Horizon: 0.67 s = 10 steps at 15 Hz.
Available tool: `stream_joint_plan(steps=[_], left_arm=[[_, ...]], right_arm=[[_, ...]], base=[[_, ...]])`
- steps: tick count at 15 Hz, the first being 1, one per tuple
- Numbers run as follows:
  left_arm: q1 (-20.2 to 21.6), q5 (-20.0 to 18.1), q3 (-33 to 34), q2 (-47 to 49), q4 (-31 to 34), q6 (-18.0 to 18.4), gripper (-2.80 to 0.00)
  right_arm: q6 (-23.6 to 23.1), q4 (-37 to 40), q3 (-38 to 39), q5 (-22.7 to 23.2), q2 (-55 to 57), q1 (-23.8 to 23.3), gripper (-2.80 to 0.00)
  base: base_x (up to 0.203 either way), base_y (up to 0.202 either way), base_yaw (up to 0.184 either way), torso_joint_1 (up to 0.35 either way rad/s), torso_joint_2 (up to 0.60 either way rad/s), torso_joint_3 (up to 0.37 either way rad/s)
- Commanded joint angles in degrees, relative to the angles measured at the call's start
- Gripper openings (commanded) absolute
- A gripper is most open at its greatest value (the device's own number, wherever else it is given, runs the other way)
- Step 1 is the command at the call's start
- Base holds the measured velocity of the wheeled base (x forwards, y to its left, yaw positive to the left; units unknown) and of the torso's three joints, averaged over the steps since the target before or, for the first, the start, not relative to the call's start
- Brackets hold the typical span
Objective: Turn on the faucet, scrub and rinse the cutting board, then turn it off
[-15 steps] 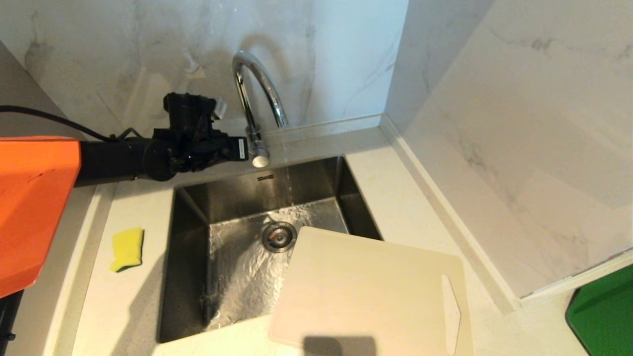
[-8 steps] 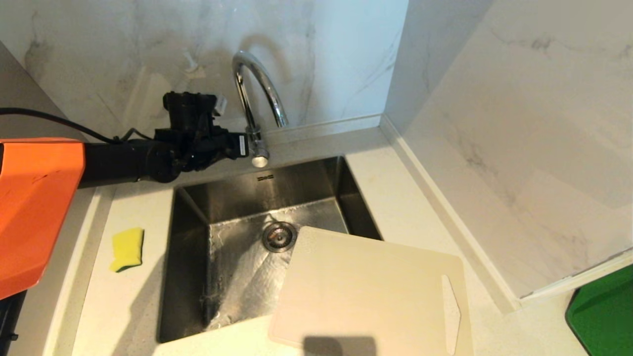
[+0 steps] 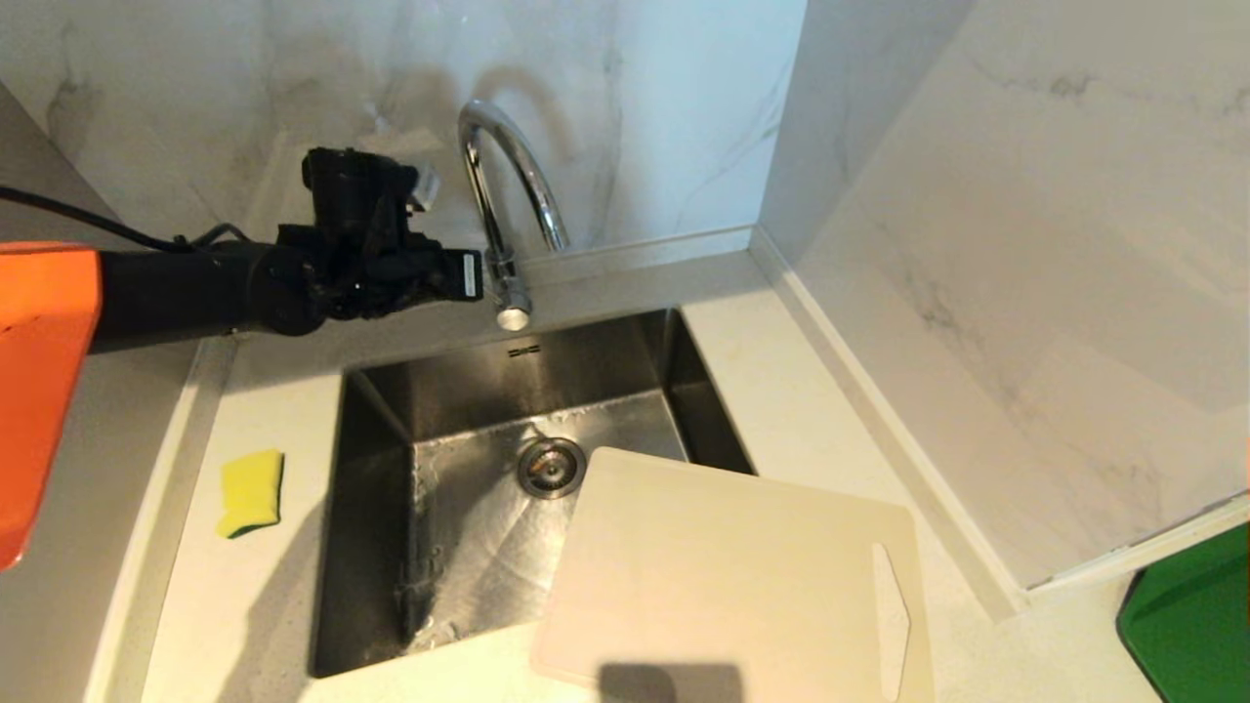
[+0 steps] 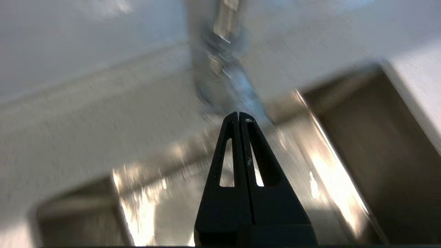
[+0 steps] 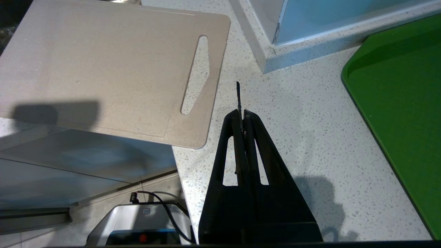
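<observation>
The chrome faucet [image 3: 508,176] arches over the back rim of the sink [image 3: 376,488], and no water runs from its spout. My left gripper [image 3: 472,276] hovers just left of the faucet's base, shut and empty. In the left wrist view its closed tips [image 4: 239,115] point at the blurred faucet base [image 4: 220,69]. The beige cutting board [image 3: 723,576] lies flat on the counter at the sink's front right corner, one corner over the basin, slot handle to the right. My right gripper [image 5: 243,115] is parked shut above the counter beside the board [image 5: 103,69].
A yellow-green sponge [image 3: 250,491] lies on the counter left of the sink. A dark green mat [image 3: 1191,615] sits at the far right. Marble walls close in behind and to the right. The sink floor is wet around the drain [image 3: 552,467].
The water stream seen a second ago has stopped. My left gripper has risen and drawn back a little to the left of the faucet base. The board and sponge have not moved.
</observation>
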Motion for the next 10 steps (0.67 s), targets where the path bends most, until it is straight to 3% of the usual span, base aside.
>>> stream_joint_plan(steps=[1,7,10], left_arm=[[-0.6,0.1,1.8,-8.1,10.3,-0.4,-2.8],[-0.6,-0.2,20.1,-23.4,15.3,-1.1,-2.8],[2.6,-2.1,25.5,-30.2,18.2,-1.3,-2.8]], right_arm=[[0.0,0.1,0.0,0.0,0.0,0.0,-2.8],[0.0,0.0,0.0,0.0,0.0,0.0,-2.8],[0.0,0.1,0.0,0.0,0.0,0.0,-2.8]], base=[[0.0,0.0,0.0,0.0,0.0,0.0],[0.0,0.0,0.0,0.0,0.0,0.0],[0.0,0.0,0.0,0.0,0.0,0.0]])
